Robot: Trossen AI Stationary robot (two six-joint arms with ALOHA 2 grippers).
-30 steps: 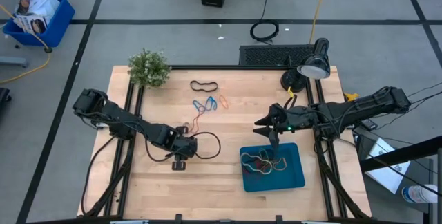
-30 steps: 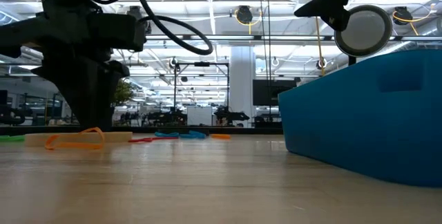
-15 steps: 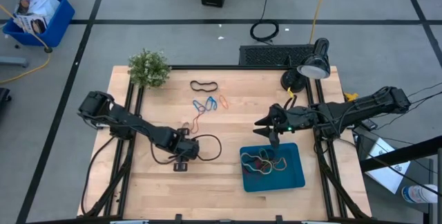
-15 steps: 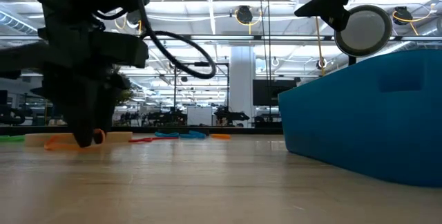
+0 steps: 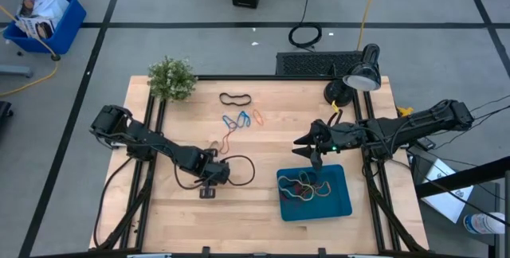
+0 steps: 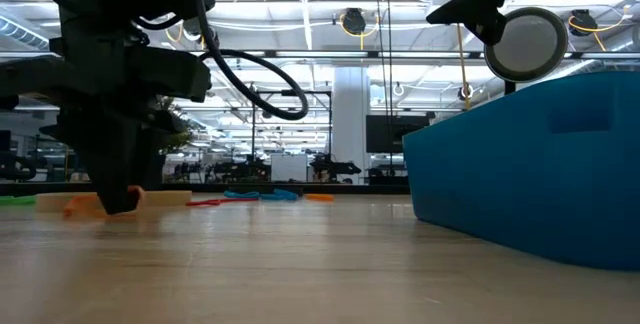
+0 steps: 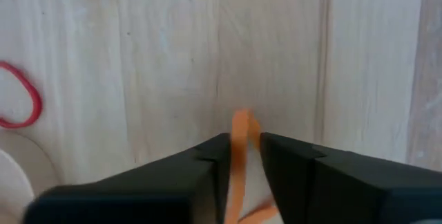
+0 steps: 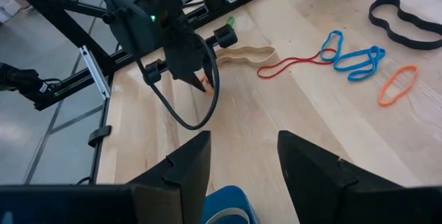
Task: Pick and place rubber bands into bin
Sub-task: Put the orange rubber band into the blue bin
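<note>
My left gripper points down at the table's middle left, shut on an orange rubber band, which also shows in the low view. More rubber bands lie flat on the wood farther back: black, blue, orange, red and tan. The teal bin sits near the front right, with several bands in it. Over the bin's far edge my right gripper hangs open, holding nothing. My left gripper pinches the orange band's loop between its two fingertips. The fingers come from above, pointing steeply down. The band's free end lies on the wood just past the tips, and the tips stand at the table top.
A small green plant stands at the far left corner and a desk lamp at the far right. A black cable loops off my left wrist above the table. Bare wood lies between my left gripper and the bin.
My left gripper has sunk to the table top onto the orange band. The band's raised loop, free beside the fingers a second ago, now stands between them.
</note>
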